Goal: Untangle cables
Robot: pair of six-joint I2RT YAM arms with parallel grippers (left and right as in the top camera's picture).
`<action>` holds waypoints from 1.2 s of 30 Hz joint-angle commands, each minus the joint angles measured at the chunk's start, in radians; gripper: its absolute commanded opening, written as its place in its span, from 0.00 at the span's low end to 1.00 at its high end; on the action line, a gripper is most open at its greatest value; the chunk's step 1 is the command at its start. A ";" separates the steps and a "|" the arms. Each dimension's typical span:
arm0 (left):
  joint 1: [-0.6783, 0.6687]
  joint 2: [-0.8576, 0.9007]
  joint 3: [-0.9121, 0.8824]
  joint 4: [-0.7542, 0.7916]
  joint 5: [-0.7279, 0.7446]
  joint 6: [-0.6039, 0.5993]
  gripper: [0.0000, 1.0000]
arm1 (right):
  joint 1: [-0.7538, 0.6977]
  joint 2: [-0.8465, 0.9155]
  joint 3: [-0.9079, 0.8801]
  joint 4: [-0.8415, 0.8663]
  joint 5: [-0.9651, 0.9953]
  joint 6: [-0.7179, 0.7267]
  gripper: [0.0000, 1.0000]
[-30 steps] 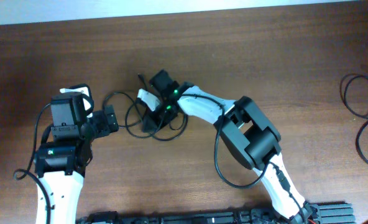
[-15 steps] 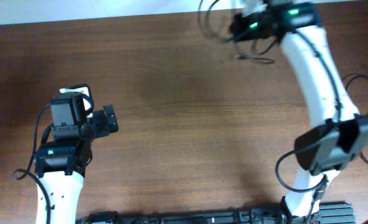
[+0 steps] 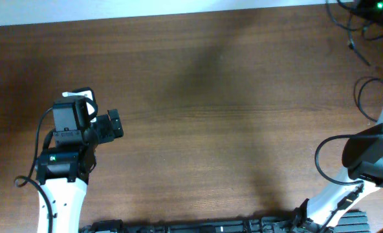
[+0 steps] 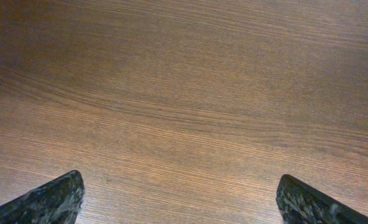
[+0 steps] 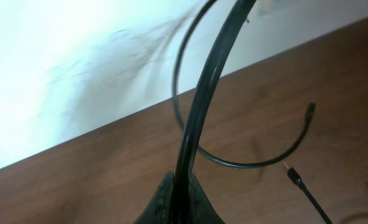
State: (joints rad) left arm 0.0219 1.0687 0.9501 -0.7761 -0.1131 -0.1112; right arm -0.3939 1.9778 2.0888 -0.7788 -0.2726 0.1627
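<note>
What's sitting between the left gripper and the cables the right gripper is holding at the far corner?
Nothing. In the overhead view, the table is bare wood from the open left gripper across to the cables pinched in the right gripper.

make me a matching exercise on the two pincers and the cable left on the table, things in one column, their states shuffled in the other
Things:
1. left pincer
2. right pincer
3. loose cable

States:
A. lying near the right edge of the table
B. shut on a lifted cable
C. wide open, nothing in it

Pairs: 1-C, 2-B, 3-A
</note>
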 commanded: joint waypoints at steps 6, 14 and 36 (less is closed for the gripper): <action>0.003 -0.008 0.003 0.000 -0.007 0.016 0.99 | -0.020 0.079 -0.019 0.002 0.208 0.011 0.04; 0.003 -0.008 0.003 0.000 -0.007 0.016 0.99 | -0.017 0.258 -0.019 -0.060 0.198 0.011 0.72; 0.003 -0.008 0.003 -0.001 -0.007 0.016 0.99 | 0.058 -0.249 0.109 -0.317 -0.012 -0.185 0.99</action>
State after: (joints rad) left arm 0.0219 1.0687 0.9501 -0.7765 -0.1131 -0.1112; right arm -0.3828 1.8366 2.1815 -1.0813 -0.2646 0.0113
